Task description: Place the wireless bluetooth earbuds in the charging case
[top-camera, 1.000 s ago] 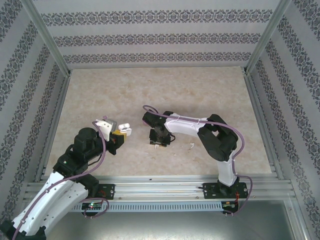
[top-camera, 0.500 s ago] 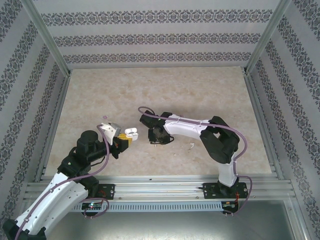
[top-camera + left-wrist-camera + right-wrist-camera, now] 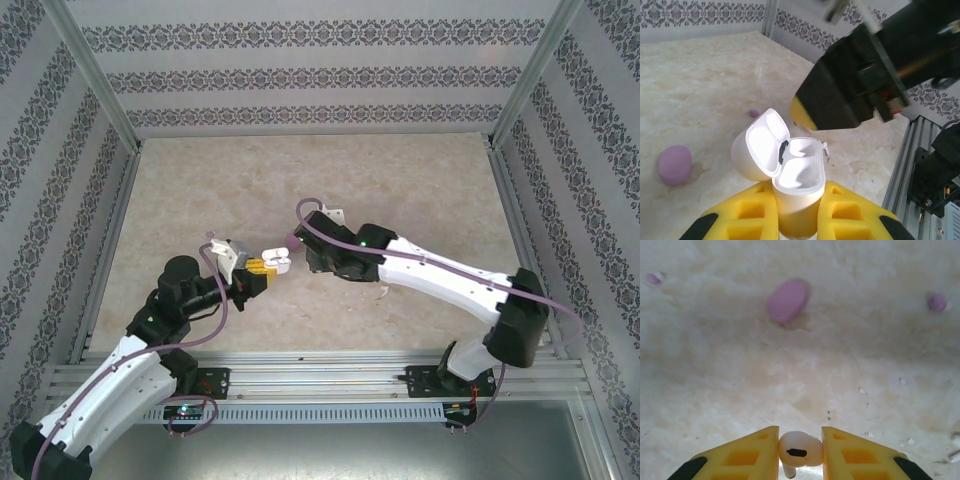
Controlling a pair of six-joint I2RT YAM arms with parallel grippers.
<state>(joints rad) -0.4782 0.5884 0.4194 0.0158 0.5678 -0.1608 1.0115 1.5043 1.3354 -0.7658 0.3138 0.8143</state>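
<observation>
The left gripper (image 3: pixel 796 196) has its yellow fingers clamped on the base of a glossy white plastic charging case (image 3: pixel 797 170). The case stands upright with its hinged lid flipped back and both wells empty. Just beyond the case and above it to the right hangs the right gripper (image 3: pixel 800 434), pinching a tiny whitish curved plastic earbud (image 3: pixel 801 450) between narrow jaws. Farther beyond the case, a smooth pink pebble-shaped piece (image 3: pixel 786 301) lies on the beige marbled table (image 3: pixel 400 180).
</observation>
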